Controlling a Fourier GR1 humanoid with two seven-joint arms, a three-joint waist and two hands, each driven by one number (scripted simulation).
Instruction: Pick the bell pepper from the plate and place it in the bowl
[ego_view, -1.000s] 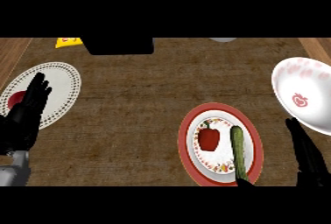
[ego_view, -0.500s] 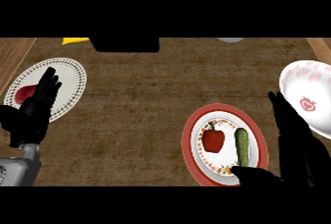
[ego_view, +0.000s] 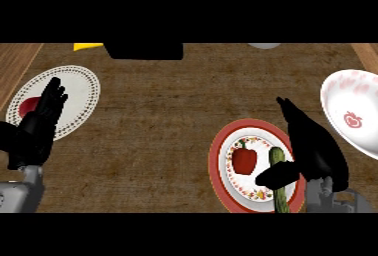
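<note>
Grasping the pepper (ego_view: 244, 160) well means shifting the right hand (ego_view: 314, 150) left, clear of the cucumber (ego_view: 277, 156). The hand hovers open, fingers straight. The pepper lies on the plate (ego_view: 216, 165), on the side away from the bowl (ego_view: 341, 105).

Bell pepper (ego_view: 244, 160): red with a green stem at its top, lying in the left half of the plate. Plate (ego_view: 215, 163): round, with a red rim and a white patterned centre, flat on the worktop. Bowl (ego_view: 353, 118): white with pink markings, set at the worktop's right edge, up and to the right of the plate and apart from it.
</note>
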